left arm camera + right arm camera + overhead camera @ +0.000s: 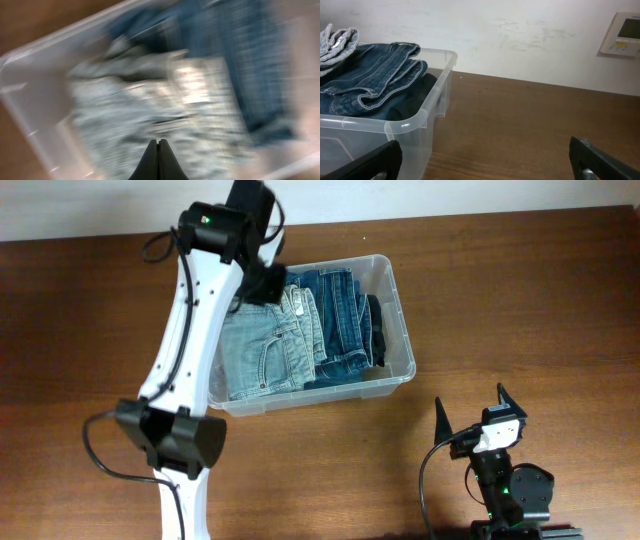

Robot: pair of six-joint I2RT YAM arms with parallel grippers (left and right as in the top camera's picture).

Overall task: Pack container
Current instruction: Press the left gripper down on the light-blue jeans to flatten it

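Packing looks close to finished, judging by how full the container (403,330) is. The clear bin sits on the table (520,280) a little toward twelve o'clock of the overhead view's centre, its long side tilted slightly. Inside, folded light-wash jeans (262,350) fill the nine o'clock half and darker jeans (340,320) lie beside them. A black garment (376,330) is wedged against the three o'clock wall. From my right wrist view the denim heaps up above the rim.

My left gripper (268,280) hangs over the bin's eleven o'clock corner, above the light jeans, with the fingers pinched fully together and nothing between them. That wrist view is smeared, so I cannot tell whether the tips touch cloth.

My right gripper (475,412) waits well apart from the bin, at its five o'clock, spread as wide as it goes and empty.

The risks I see:
- Pressing down with closed tips could snag a waistband and drag a fold up over the rim.
- A sideways push at that corner could slide the light bin across the smooth wood, because my right arm is not bracing it.
- The piled denim may spring back and spill toward the three o'clock side.
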